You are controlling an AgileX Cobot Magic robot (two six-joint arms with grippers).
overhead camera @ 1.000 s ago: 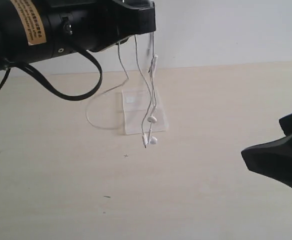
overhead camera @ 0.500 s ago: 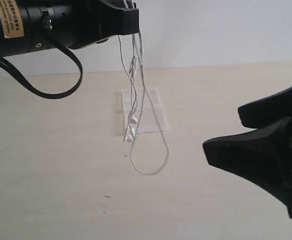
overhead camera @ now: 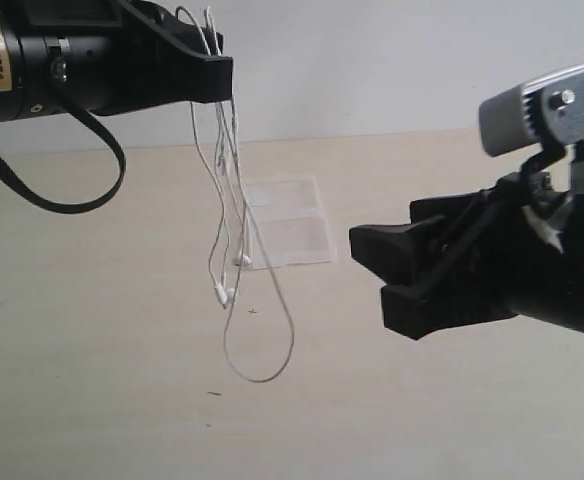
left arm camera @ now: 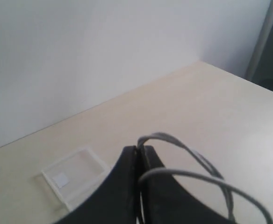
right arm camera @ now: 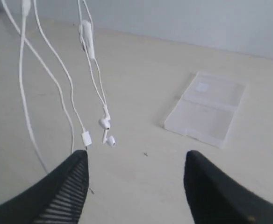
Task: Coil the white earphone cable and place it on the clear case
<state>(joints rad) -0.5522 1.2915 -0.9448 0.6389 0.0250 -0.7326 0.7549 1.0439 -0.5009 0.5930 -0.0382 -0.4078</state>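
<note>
Earphone cable [overhead camera: 242, 260] farther left, off clear case [overhead camera: 290, 225]

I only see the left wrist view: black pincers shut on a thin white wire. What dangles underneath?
Observer: The thin white earphone cable hangs from the left gripper in long strands, with two small white earbuds partway down.
Visitor: Is another claw around?
Observer: Yes, the right gripper stands open, close to the dangling strands.
Visitor: And the flat clear plastic case, is anything on it?
Observer: No. It lies opened out in two halves, and neither half holds any cable.
</note>
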